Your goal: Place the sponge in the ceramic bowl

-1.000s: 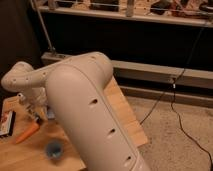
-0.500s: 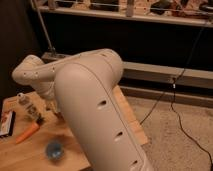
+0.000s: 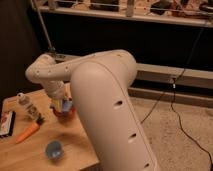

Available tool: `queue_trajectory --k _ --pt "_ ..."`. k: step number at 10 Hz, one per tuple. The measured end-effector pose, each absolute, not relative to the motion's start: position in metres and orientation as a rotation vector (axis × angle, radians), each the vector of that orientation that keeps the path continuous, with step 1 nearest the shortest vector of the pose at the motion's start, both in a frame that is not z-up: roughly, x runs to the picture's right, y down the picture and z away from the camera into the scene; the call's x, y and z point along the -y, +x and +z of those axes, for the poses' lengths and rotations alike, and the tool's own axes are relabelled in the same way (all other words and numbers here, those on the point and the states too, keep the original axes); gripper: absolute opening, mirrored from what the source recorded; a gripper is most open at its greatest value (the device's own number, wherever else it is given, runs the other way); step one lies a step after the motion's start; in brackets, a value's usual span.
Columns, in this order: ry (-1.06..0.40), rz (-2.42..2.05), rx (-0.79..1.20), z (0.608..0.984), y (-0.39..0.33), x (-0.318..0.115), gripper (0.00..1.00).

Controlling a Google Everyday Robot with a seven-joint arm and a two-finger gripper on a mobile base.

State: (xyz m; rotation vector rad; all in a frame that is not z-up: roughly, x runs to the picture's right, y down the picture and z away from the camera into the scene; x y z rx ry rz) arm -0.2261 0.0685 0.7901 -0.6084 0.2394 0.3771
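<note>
My gripper [image 3: 59,102] hangs at the end of the white arm, just over the left rim of the ceramic bowl [image 3: 66,114], a small orange-red bowl on the wooden table. A pale blue piece with a yellowish edge, the sponge [image 3: 64,105], sits at the gripper's tip, held above the bowl. The arm's thick white links fill the middle of the view and hide the bowl's right side.
On the wooden table [image 3: 30,155] lie a carrot [image 3: 27,132], a small bottle [image 3: 27,106], a dark packet [image 3: 6,124] at the left edge and a round blue cup [image 3: 53,149] near the front. Cables run across the floor at the right.
The gripper has moved right, from above the carrot and bottle to over the bowl. The view has not shifted, and the table's things still sit where they were in it.
</note>
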Motion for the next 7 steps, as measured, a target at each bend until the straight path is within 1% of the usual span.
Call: queue_trajectory --k 7 --pt "-0.639 0.348 -0.281 0.81 -0.216 -0.085 0.0"
